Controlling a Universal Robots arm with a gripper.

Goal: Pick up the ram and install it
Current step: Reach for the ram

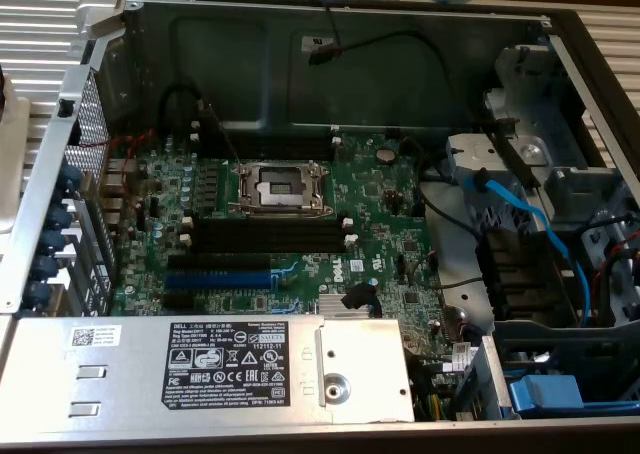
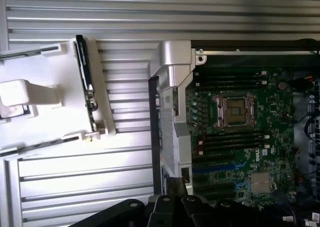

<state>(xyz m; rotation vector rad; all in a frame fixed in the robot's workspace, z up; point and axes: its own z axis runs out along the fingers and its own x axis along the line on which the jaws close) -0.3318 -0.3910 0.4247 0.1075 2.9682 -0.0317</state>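
The ram (image 2: pixel 86 87) is a long, thin dark stick standing on edge in a white holder (image 2: pixel 30 94) on the ribbed metal table, outside the computer case. My gripper (image 2: pixel 172 208) shows as black parts at the edge of the wrist view, high above the table. It is shut with nothing in it, well apart from the ram. Inside the open case lies the green motherboard (image 1: pixel 380 214), with long black slots (image 1: pixel 270 236) beside the processor socket (image 1: pixel 280 186). These slots (image 2: pixel 230 139) are bare in the wrist view too.
The case's metal side wall (image 2: pixel 172 82) stands between the holder and the board. A blue slot (image 1: pixel 225 274) lies below the black ones. A silver power supply (image 1: pixel 200 369) fills the front, and blue cables (image 1: pixel 520 209) and drive bays sit at the exterior view's right.
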